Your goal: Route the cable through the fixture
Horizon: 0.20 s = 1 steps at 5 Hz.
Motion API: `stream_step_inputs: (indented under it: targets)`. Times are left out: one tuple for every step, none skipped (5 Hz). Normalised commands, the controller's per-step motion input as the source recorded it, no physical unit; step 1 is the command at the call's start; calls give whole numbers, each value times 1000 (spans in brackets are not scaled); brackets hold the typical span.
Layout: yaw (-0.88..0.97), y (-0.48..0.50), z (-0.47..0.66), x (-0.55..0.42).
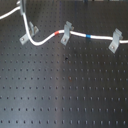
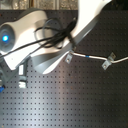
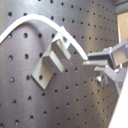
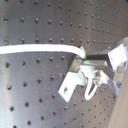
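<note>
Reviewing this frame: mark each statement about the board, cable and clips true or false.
1. The cable carries a red band and a blue band. True.
2. In the first exterior view, the blue band lies between the middle clip and the right clip. True.
3. The board is white. False: it is black and perforated.
4. Only one grey clip is there. False: there are three, including the left clip.
</note>
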Motion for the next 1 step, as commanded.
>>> stream_step_inputs:
  targets:
    - [-34,0,0,0]
